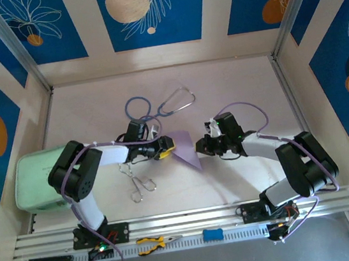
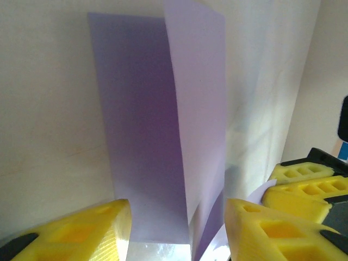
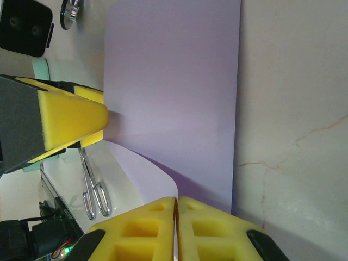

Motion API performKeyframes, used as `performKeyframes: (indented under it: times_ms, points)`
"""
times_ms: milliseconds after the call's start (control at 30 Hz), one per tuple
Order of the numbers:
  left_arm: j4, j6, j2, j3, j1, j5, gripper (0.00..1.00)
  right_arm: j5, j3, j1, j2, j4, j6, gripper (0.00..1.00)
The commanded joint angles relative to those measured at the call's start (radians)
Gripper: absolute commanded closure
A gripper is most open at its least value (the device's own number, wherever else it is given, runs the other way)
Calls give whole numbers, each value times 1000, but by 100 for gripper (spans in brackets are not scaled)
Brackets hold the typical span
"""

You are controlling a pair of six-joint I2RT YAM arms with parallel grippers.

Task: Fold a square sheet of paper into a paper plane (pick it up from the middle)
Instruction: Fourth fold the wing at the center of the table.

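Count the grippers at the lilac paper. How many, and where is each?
2. The left gripper is at the left side of the square sheet of paper, fingers apart; the right gripper is at its right side, shut on it.

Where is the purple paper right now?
In the top view the paper sits mid-table, right of the forceps, between the open left jaws and the right jaws shut on its edge.

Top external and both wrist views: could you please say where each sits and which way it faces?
Top external: overhead from behind, looking down on the left arm, right arm and lilac paper.
Left wrist: past the open left pincer toward the paper.
Right wrist: past the right pincer, shut on the paper.
All share the paper.
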Motion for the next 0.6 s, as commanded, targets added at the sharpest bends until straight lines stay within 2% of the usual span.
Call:
performKeyframes:
  times_ms: [0, 200, 300, 400, 467, 567]
  points:
    - [42, -14, 20, 31, 9, 39, 52, -38, -15, -8, -18, 11, 1, 89]
    - [123, -69, 59, 48, 8, 80, 62, -40, -18, -12, -13, 13, 0, 89]
    - [165, -98, 80, 53, 8, 95, 72, -33, -15, -13, -9, 2, -5, 87]
    - [183, -113, 78, 47, 8, 85, 81, 17, 7, 7, -14, -59, -49, 75]
    - [187, -121, 76, 46, 8, 85, 81, 140, 19, 54, -49, -125, -90, 63]
    - [221, -142, 82, 50, 8, 118, 77, 307, 6, 111, -129, -166, -126, 54]
